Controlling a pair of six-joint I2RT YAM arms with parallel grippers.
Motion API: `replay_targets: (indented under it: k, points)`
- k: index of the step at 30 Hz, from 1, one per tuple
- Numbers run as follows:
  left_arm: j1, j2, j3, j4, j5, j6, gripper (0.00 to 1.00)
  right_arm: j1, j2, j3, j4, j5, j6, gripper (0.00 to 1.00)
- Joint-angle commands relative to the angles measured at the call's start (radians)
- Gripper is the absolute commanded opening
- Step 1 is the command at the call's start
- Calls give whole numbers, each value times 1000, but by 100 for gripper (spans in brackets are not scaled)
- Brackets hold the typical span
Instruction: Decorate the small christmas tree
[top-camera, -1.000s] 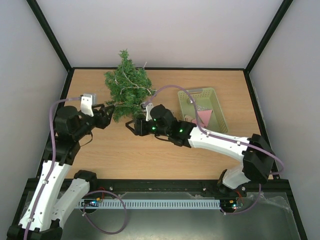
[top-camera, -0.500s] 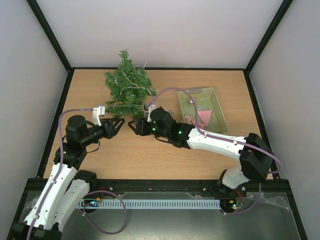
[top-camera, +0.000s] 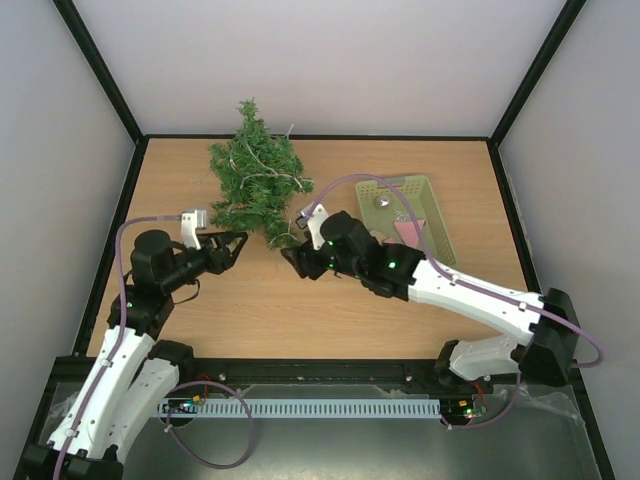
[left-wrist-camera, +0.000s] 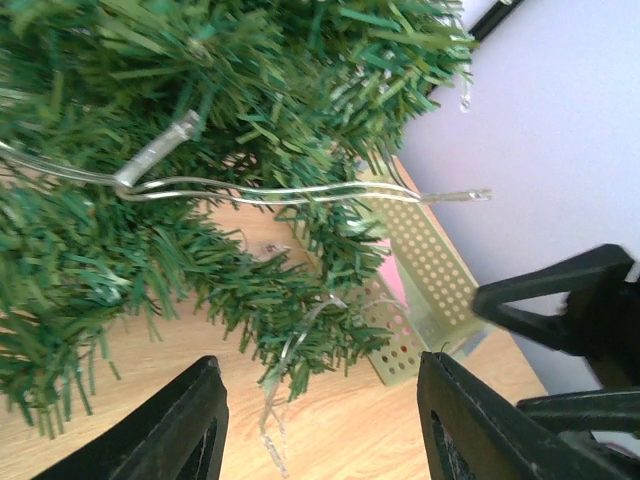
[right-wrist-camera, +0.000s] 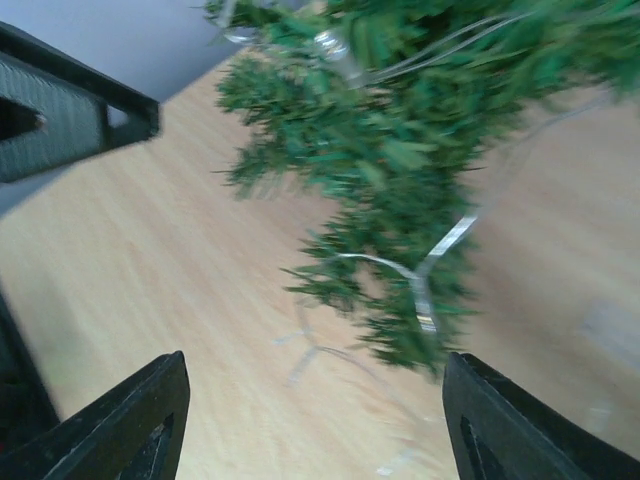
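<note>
Tree (top-camera: 256, 180) lies at the back of the desk (top-camera: 250, 310), just left of centre. Left pincer (top-camera: 238, 243) and right pincer (top-camera: 289, 256) are both spread, empty, just near of its base. Risk: a finger snags the loose light wire (left-wrist-camera: 300, 190) and drags the tree; the arms could also clash.

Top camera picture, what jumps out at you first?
The small christmas tree, bushy and dark green with a clear light string on it, at the back of the wooden table. The left gripper and right gripper hang open and empty by its near edge. A pale green basket sits to its right.
</note>
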Motion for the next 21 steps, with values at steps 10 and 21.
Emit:
replay_targets:
  k: [10, 21]
  points:
    - [11, 65, 192, -62, -455, 47, 65, -308, -85, -50, -189, 27, -621, 66]
    - [153, 280, 375, -40, -359, 47, 65, -438, 169, 28, -321, -65, -795, 61]
